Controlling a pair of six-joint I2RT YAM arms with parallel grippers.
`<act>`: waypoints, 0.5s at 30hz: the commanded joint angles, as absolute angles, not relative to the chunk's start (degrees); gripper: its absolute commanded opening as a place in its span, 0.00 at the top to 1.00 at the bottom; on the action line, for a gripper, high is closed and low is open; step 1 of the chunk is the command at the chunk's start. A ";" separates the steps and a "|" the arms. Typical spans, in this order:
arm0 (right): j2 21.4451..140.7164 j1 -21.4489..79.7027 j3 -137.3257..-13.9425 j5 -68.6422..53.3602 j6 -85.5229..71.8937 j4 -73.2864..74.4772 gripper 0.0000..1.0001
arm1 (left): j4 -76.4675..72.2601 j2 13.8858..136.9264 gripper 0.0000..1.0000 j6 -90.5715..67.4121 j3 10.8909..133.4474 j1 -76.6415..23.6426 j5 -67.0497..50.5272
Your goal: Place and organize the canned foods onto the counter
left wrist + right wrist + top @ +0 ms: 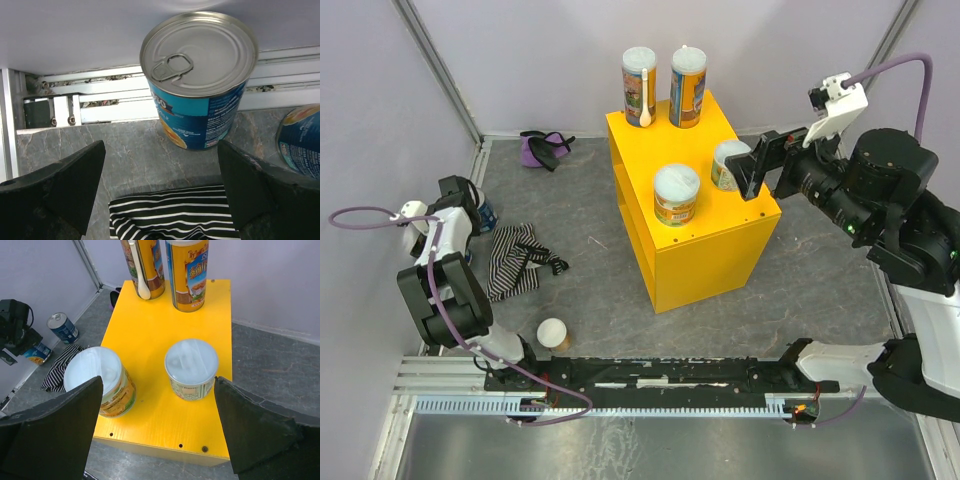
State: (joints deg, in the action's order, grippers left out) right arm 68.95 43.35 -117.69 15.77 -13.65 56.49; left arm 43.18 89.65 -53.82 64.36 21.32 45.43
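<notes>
Gleaming silver-topped, blue-labelled tin [200, 82] upright w/ pull-tab; both arms' jaws wide apart.

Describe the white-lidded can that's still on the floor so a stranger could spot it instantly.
Start at the yellow counter and look left across the grey floor to the striped cloth. Just nearer the arms' rail sits the white-lidded can, alone; the other pale-lidded cans stand on the counter.
</notes>
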 commanded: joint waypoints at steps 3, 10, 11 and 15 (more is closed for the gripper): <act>68.57 43.90 -116.56 15.81 -14.03 51.45 0.01 | 37.96 89.35 0.01 -49.73 64.86 21.49 48.70; 70.03 46.56 -117.63 16.28 -13.71 51.21 0.01 | 36.05 90.66 0.01 -48.50 64.71 21.68 49.57; 69.84 46.92 -117.29 16.34 -13.59 50.97 0.01 | 35.18 90.82 0.01 -47.71 64.50 21.69 49.96; 68.78 48.20 -114.87 16.52 -13.21 49.07 0.01 | 30.52 90.28 0.01 -43.65 62.76 21.91 51.48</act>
